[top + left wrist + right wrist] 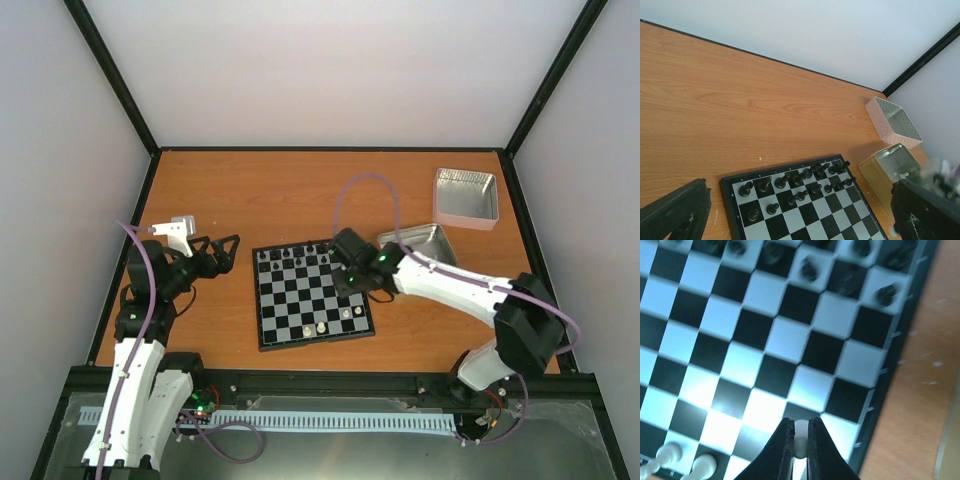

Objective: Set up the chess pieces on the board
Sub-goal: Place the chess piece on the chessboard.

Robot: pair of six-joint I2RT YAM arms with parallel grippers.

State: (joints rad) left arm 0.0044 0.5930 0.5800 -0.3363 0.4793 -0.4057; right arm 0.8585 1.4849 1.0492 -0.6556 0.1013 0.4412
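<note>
The board (298, 303) lies mid-table, with black figures along its far rows. My right gripper (353, 284) hovers over the board's right side. In the right wrist view it (801, 427) is shut on a cream-white chess piece (800, 442) above a square near the board's right frame (875, 410). Two more white pieces (670, 456) stand at the lower left of that view, and several white pieces (322, 326) show on the near rows from above. My left gripper (216, 254) is open and empty, off the board's left, with the board (810, 220) beyond its fingers (675, 212).
A gold-sided tin (418, 243) with small pieces inside sits right of the board, seen as the tin (887, 172) from the left wrist. A pink-sided silver tin (466, 195) stands at the back right. Black figures (790, 182) fill the far rows.
</note>
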